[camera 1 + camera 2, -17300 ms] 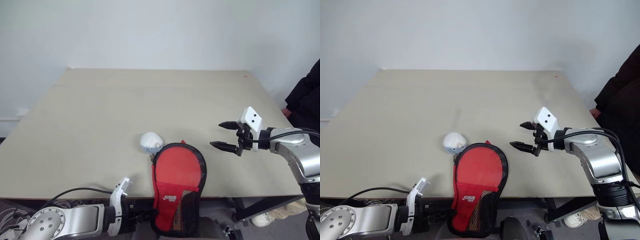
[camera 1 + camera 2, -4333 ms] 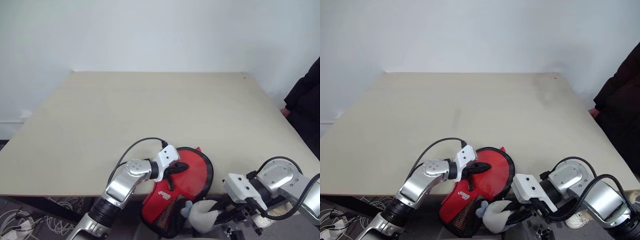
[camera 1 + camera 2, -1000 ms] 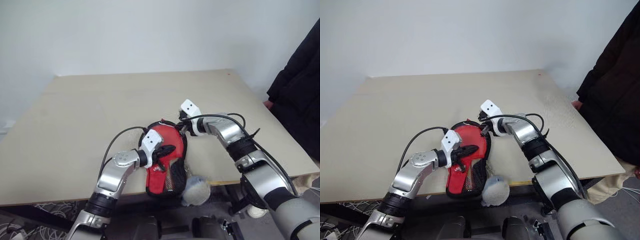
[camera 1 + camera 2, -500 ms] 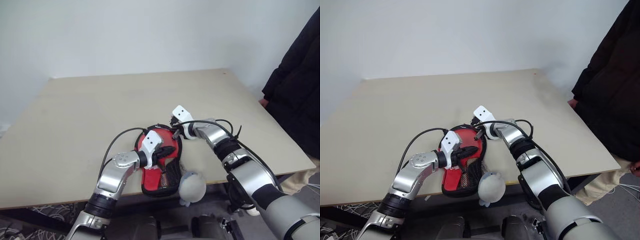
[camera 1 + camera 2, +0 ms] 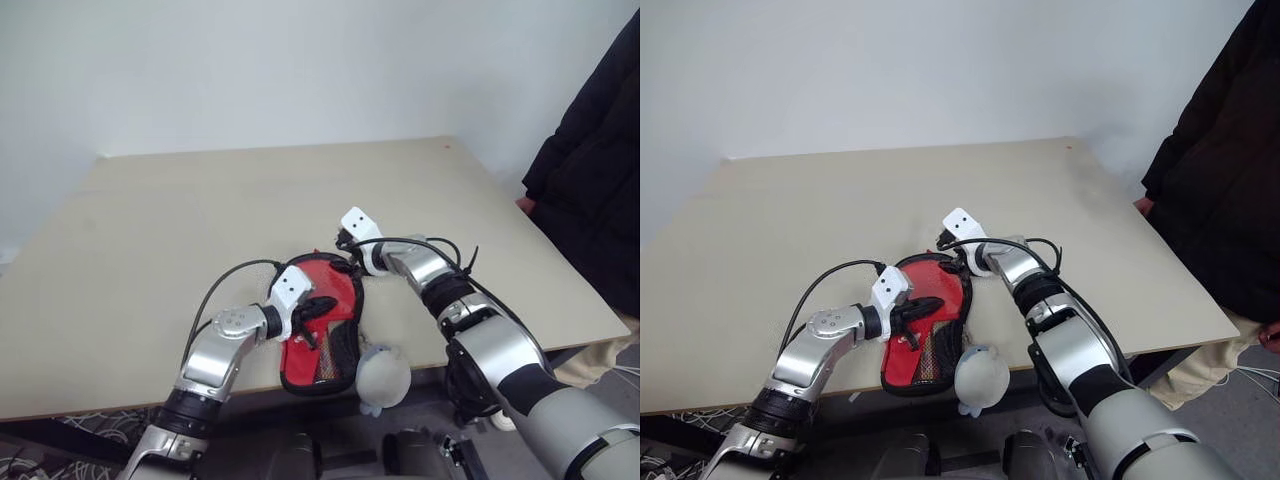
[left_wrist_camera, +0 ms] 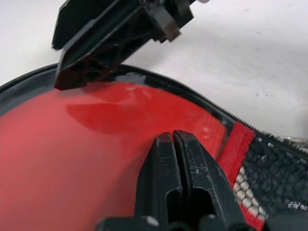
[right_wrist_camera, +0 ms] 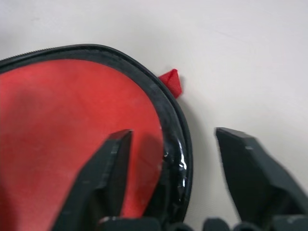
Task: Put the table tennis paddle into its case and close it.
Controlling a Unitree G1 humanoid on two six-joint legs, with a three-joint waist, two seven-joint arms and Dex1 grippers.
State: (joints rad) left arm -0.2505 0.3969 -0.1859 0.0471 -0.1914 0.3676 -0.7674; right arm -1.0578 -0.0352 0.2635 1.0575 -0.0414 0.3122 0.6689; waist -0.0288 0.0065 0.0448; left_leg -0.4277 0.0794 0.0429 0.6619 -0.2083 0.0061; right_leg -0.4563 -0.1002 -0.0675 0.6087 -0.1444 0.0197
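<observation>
The case (image 5: 335, 285) lies flat at the table's front edge, its handle end of black mesh reaching over the edge. Through its clear side shows the red face of the table tennis paddle (image 7: 72, 125), inside the black zip rim. My left gripper (image 5: 322, 306) is shut, its tips (image 6: 173, 137) resting on the clear side over the red face. At the round far end, my right gripper (image 7: 173, 131) is open, one finger over the red face and the other over the bare table, astride the rim. A small red tab (image 7: 172, 82) sticks out from the rim there.
A pale blue-grey plush toy (image 5: 383, 375) hangs below the table's front edge, beside the case's handle end. A person in a dark jacket (image 5: 590, 170) stands at the table's right side. The beige table (image 5: 200, 210) stretches away behind the case.
My right gripper's fingers have opened at the case's round end. The left gripper has stayed shut on the clear side. The whole view has shifted since a second ago.
</observation>
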